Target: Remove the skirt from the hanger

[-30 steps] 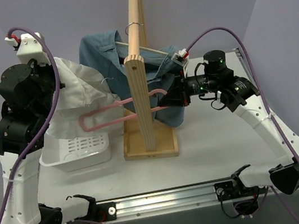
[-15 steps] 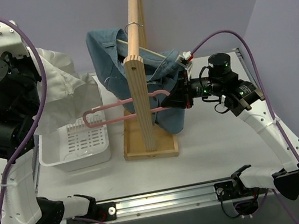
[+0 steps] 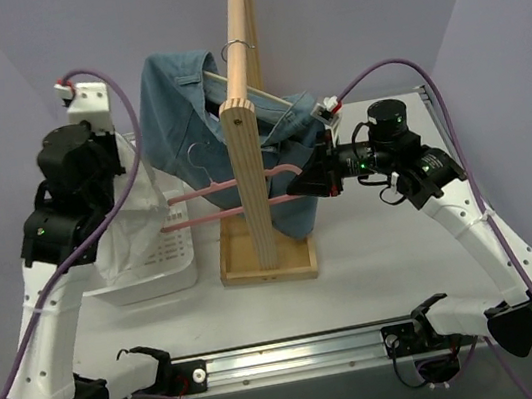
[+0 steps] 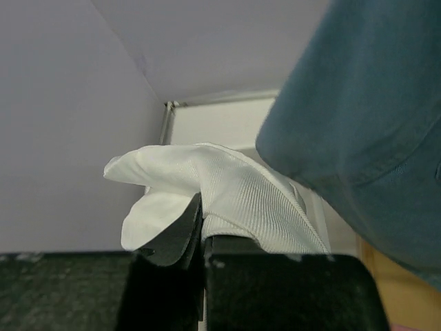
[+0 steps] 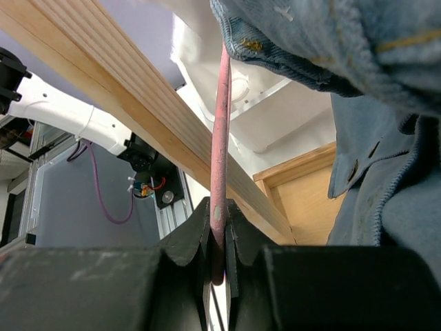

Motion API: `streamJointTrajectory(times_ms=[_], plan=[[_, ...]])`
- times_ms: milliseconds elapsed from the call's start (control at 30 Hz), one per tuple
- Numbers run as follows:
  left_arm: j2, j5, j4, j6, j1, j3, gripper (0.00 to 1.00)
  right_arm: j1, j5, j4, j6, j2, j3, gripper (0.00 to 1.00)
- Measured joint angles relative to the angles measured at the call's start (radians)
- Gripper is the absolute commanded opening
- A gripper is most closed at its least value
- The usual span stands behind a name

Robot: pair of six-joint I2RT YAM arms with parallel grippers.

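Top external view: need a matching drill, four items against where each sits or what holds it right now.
Items:
1. skirt
2. pink hanger
3. denim garment
4. white basket

Places or states:
a. hangs at the wooden stand
b. clamped in the right gripper
c. on the table, left of the stand's base
d. pinched in the left gripper

Pairs: 1-d, 2-b, 3-a, 4-c
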Motion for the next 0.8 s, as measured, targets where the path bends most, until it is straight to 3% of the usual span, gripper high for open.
streamJointTrajectory(times_ms=[233, 567, 700, 800], plan=[[0.037, 0.237, 0.035, -0.137, 0.049, -0.314, 0.02, -0.001, 0.017, -0.023, -0.02, -0.029, -0.009, 0.0], [0.034, 0.688, 0.236, -0.446, 0.336, -0.617, 0.02, -0.025, 0.021, -0.046, -0.038, -0.063, -0.053, 0.0], [0.013, 0.766, 0.287, -0.586, 0.471, -0.757, 0.02, -0.032, 0.018, -0.053, -0.04, -0.066, -0.054, 0.0], [0.013, 0.8, 0.317, -0.669, 0.505, -0.793, 0.02, -0.033, 0.016, -0.068, -0.051, -0.065, -0.047, 0.0]])
